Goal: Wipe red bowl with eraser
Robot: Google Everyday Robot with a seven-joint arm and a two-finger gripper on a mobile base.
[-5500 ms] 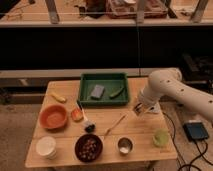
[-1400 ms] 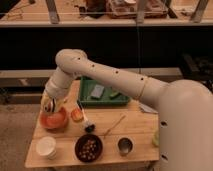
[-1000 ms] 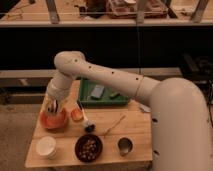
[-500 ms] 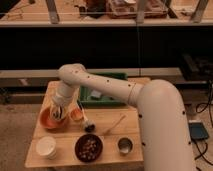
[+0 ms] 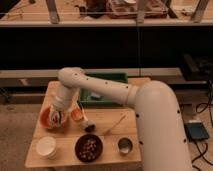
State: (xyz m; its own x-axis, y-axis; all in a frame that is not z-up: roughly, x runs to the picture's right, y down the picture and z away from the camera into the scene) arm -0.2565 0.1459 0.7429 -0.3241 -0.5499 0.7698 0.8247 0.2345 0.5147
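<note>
Dark shelving and a rail run behind a wooden tabletop [image 5: 107,116], seen from the one camera view.

We find the red bowl [image 5: 46,117] at the 9 o'clock edge. The arm curves down from 12 o'clock, and the tool [image 5: 58,117] hangs above the bowl, over its middle, closed. We cannot pick the eraser out apart from the tool. We judge that it is pinched there, but the shapes blur together.

We expect the bowl to be light, stiff and smooth, so it may slide or tip under a sideways push. Wiping calls for gentle downward pressure near the middle. An eraser of this kind should be light and slightly yielding, and best held across its long sides.

An orange lump [image 5: 76,114] lies just beside the bowl at its 3 o'clock, close enough to be knocked. A dark utensil [image 5: 88,126] lies near it. A white cup [image 5: 45,147] stands at 7 o'clock, a dark bowl [image 5: 89,148] at 6, a metal cup [image 5: 124,145] at 5 and a green tray [image 5: 111,86] at 12.
</note>
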